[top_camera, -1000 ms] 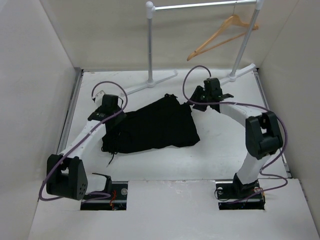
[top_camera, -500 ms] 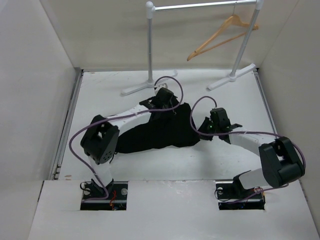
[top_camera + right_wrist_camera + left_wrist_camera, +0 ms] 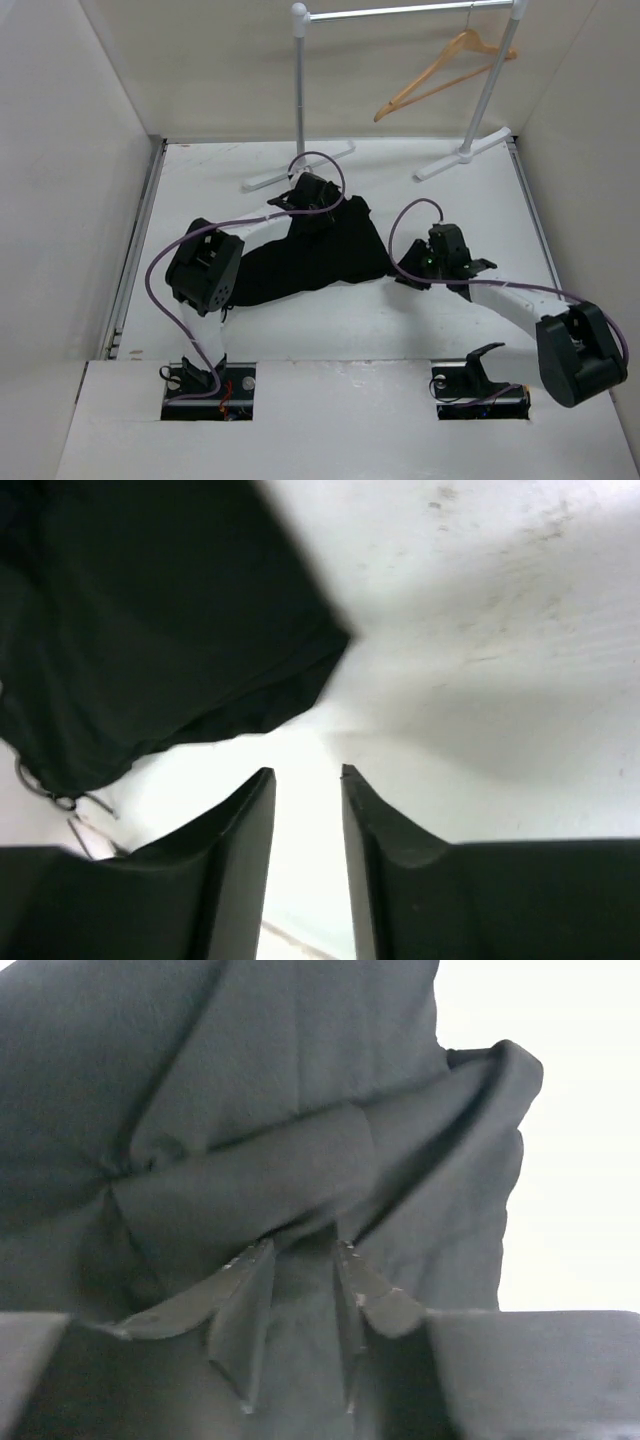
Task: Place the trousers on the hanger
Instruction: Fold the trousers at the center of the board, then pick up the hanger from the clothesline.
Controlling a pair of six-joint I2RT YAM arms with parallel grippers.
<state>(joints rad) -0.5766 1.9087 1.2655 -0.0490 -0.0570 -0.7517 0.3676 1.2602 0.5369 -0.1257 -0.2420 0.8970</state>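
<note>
Item, nearest: right fingers (image 3: 240,830), low over the white table (image 3: 480,200), set narrow and holding nothing, bare table showing in the gap between them; they point at the right-hand corner of the cloth and stand just beside it, apart. Item, mid-table: the black soft-fabric trousers (image 3: 320,250), lying bunched and folded in a heap, wholly on the table, no part raised. Item, at the far edge of that heap: left fingers (image 3: 245,1310), set narrow and pressed down into a ridge of folded cloth; whether the fold is pinched between them cannot be told. Item, far edge of the table: silver metal rack (image 3: 300,90), two upright posts on splayed feet under a top rail. Item, farthest: light tan wooden triangular hanger (image 3: 462,42), hung tilted from the rail by the right post, well apart from the trousers and bare. Judged step: laying out the cloth, hanging not begun. Handling note: each side should take a full fold rather than a single skin, the right fingers moving onto the corner before closing; limp cloth will sag, so both holds should rise together.
</note>
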